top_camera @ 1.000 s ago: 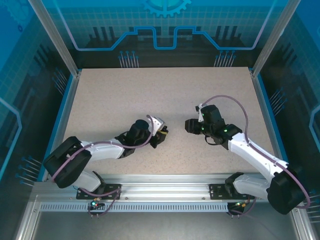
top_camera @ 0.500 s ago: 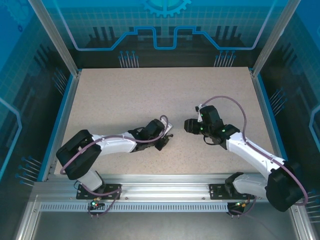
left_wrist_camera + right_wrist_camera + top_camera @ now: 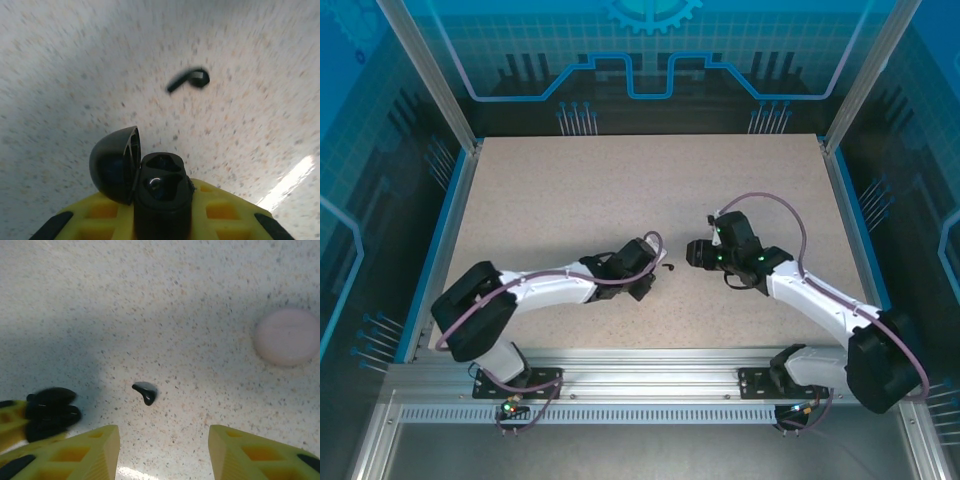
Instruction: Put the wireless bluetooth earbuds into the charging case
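Note:
My left gripper [image 3: 162,222] is shut on the black charging case [image 3: 162,192], held upright between its yellow fingers. The lid [image 3: 114,165] hangs open to the left. Something shiny sits in the case's nearer socket; the farther socket looks dark. One black earbud [image 3: 190,80] lies on the table beyond the case. From above, that earbud [image 3: 669,267] lies between the left gripper [image 3: 642,276] and the right gripper [image 3: 694,252]. My right gripper [image 3: 164,452] is open well above the table, with the earbud [image 3: 145,391] a little ahead of its left finger.
A round pale pink case [image 3: 289,336] lies shut on the speckled table [image 3: 620,190] ahead and to the right of the right gripper. The left gripper with the black case [image 3: 50,412] shows at that view's left edge. Blue walls ring the table.
The left arm has stretched rightward toward the centre, and the right gripper has edged left. A black earbud now lies in plain sight on the table between the two grippers.

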Controlling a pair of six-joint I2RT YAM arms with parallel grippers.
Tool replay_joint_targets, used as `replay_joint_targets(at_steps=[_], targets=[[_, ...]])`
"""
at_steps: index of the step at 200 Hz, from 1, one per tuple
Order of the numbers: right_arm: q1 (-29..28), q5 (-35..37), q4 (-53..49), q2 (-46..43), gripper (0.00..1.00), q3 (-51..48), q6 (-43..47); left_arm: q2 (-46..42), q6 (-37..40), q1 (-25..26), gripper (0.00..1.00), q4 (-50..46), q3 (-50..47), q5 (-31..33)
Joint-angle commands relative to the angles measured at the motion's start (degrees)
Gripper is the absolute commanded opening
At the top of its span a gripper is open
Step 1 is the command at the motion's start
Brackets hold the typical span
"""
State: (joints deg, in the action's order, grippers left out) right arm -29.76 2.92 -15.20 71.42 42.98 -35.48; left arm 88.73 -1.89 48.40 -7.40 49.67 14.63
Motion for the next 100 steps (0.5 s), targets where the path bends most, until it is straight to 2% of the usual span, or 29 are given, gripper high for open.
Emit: replay_joint_targets(at_steps=[1,38,75,100], targets=[[-1.52,1.39,-3.14,3.18,0.51,2.74,-5.23,-6.15,-2.97,-2.49,0.0,4.11,-0.56,1.7],[-4.74,-1.79,-0.97,10.2,0.51,5.05,-13.34,-12.84,-7.54,-8.23,0.0,11.37,-3.23,3.01],[-9.24,-2.36,-2.01,17.89,0.51,11.2,-15.54,-15.95,-10.07,-14.71,0.0,13.65,-3.59,1.55],[-10.47,-3.08,-1.94,21.79,0.51,12.95,-17.25,-17.05,-10.57,-17.21,0.0,14.76,-3.38,0.15]])
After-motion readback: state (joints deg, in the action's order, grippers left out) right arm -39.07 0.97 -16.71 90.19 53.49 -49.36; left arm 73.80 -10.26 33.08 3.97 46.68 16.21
